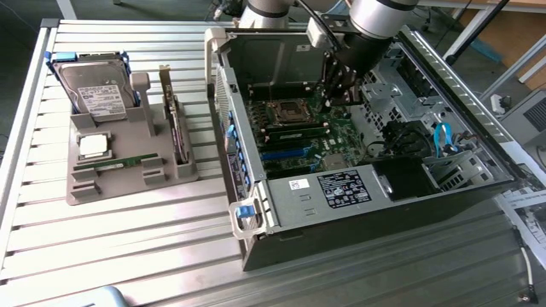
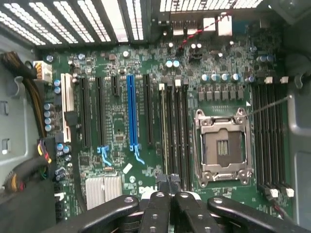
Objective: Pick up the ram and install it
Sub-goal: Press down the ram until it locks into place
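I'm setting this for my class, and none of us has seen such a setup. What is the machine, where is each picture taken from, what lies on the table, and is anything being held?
The machine is a single robot arm reaching into an open computer case that lies on a slatted metal table. One picture comes from a camera off the arm. The other comes from a camera on its wrist, looking at the green motherboard and its processor socket. Beside the case, a grey holder carries a hard drive, a silver processor chip, one ram stick and an upright expansion card. The jaws are shut; whether they pinch anything is hard to tell.
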`<state>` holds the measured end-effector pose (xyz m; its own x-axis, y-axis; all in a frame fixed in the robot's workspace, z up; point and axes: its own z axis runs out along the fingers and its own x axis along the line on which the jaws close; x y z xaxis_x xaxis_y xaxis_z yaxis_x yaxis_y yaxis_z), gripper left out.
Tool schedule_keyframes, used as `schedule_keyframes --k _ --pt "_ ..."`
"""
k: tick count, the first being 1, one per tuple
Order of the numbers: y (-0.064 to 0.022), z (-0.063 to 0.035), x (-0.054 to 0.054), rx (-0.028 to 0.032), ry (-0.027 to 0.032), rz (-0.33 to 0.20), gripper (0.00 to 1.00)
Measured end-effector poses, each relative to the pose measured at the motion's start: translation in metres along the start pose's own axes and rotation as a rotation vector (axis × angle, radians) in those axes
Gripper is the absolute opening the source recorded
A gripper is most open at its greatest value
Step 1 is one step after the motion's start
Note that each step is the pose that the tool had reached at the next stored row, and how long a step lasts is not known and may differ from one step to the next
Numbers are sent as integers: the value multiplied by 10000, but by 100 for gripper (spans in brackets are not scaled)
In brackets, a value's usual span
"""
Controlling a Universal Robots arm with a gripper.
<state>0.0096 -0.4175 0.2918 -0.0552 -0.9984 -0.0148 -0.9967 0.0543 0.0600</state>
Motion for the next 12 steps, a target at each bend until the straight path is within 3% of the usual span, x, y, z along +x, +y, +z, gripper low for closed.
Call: schedule_keyframes --k 12 --pt "-326 -19 -17 -111 -5 -4 11"
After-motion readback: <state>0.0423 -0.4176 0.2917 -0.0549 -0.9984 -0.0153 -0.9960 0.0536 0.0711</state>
